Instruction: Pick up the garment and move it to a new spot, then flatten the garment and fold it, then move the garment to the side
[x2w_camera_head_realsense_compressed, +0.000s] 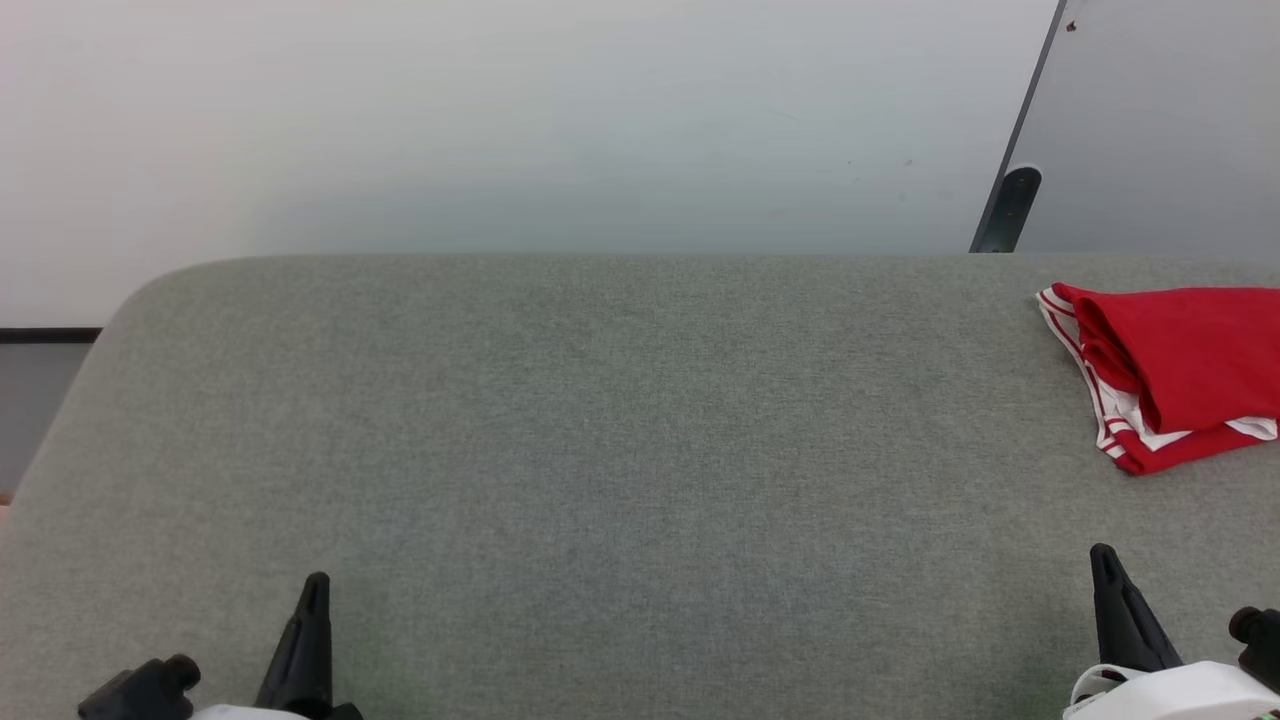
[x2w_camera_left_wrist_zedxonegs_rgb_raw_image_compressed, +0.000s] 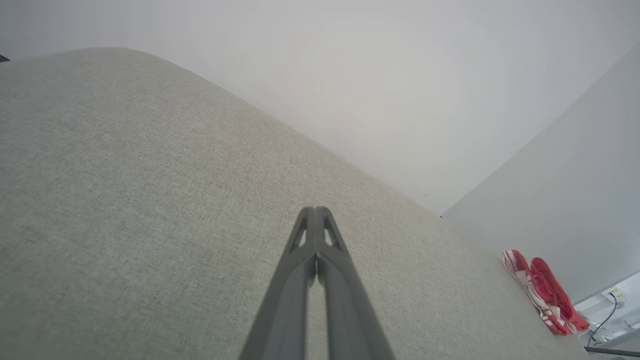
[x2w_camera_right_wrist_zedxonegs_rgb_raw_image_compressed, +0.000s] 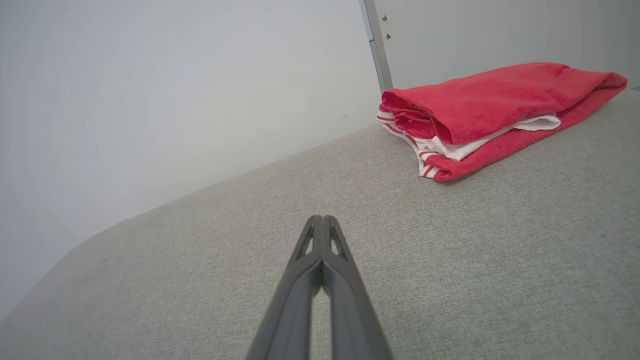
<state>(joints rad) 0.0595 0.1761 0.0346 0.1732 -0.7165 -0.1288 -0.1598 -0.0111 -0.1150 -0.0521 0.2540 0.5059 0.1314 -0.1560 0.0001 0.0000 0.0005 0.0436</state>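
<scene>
The left gripper (x2w_camera_head_realsense_compressed: 316, 588), at the lower left of the head view, has its two dark fingers pressed together with nothing between them. The right gripper (x2w_camera_head_realsense_compressed: 1104, 556), at the lower right, is likewise closed and empty. Both point up the frame over a grey fabric-covered surface (x2w_camera_head_realsense_compressed: 600, 450). The garment (x2w_camera_head_realsense_compressed: 1180, 360) is folded into a red bundle with white and red-striped trim at its edge. It lies at the frame's right edge, above the right gripper and apart from it.

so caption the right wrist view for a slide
Shut right gripper points across the grey fabric surface toward the folded red garment
</scene>
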